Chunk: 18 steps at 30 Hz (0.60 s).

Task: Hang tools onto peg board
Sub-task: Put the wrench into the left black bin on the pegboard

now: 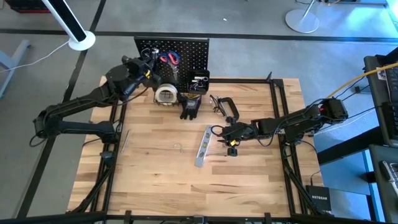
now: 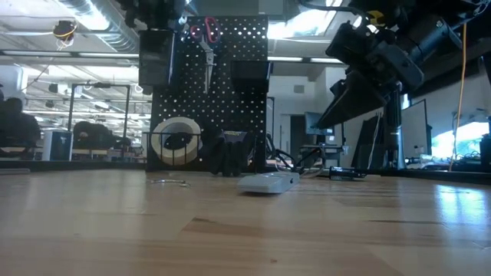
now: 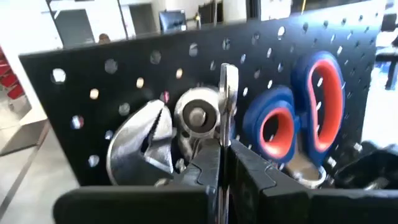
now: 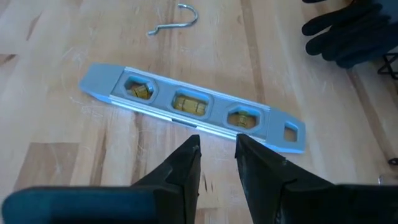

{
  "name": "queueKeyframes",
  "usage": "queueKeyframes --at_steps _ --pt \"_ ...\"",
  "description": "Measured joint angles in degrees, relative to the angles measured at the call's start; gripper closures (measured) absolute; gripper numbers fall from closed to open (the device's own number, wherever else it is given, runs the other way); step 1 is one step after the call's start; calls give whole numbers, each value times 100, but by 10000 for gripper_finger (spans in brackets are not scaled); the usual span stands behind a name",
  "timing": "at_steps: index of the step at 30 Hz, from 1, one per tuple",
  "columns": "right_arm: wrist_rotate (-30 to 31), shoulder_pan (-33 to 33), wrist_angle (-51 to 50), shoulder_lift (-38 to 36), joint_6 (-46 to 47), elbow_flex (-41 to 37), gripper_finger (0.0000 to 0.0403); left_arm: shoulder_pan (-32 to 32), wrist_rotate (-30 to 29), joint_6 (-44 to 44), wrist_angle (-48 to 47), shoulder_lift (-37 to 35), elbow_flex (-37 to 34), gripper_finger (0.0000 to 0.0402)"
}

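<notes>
Wooden table (image 1: 161, 168), peg board (image 1: 186, 48) at upper centre. Left gripper (image 3: 222, 163) is clenched on a thin metal wrench (image 3: 229, 99) against the board; it could miss its hook. Right gripper (image 4: 217, 155), part open and empty, hovers over the level (image 4: 193, 107), which could skid.

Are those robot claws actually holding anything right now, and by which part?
The left gripper pinches a thin metal wrench by its handle, at the peg board. The right gripper holds nothing, above the level.
</notes>
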Motion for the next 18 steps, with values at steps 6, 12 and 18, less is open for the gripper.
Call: queueKeyframes --at_steps 6,12,18 --pt "0 0 -33 0 4 0 297 -11 -24 -148 -251 -92 2 389" --pt "0 0 -33 2 34 0 297 -80 -5 -252 -260 -92 4 367" --pt "0 0 -35 2 57 0 297 -176 10 -98 -336 -188 -1 294"
